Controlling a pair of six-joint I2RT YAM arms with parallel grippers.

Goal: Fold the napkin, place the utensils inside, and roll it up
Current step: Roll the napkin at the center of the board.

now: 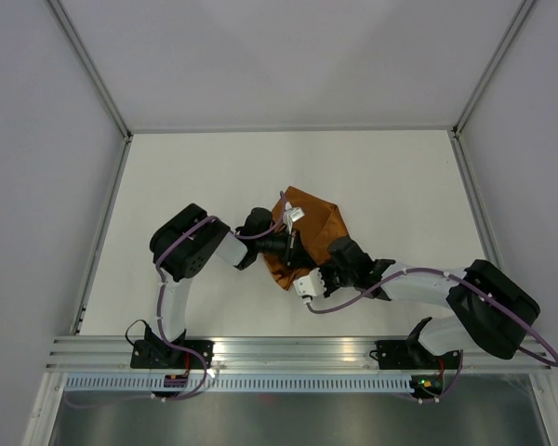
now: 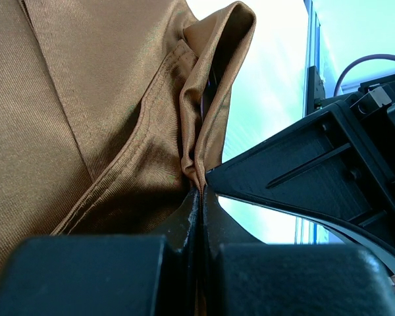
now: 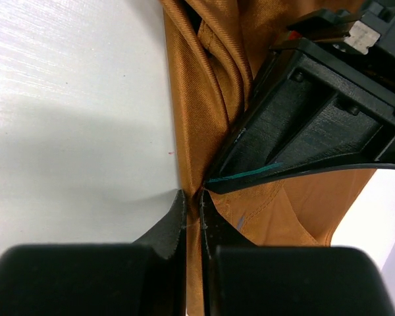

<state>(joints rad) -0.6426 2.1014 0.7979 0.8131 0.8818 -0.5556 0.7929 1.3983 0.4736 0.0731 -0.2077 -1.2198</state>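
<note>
- Right gripper (image 3: pixel 192 201): fingers pressed together on a folded edge of the napkin (image 1: pixel 314 216), low against the table (image 1: pixel 400 177).
- Left gripper (image 2: pixel 199 189): just beside the right one, jaws clamped on a standing pleat of the same cloth.
- Napkin: rust-brown, bunched and creased, its near edge pinched by both grippers, the rest spreading away beyond them.
- Table: white surface, carrying the cloth near its centre.
</note>
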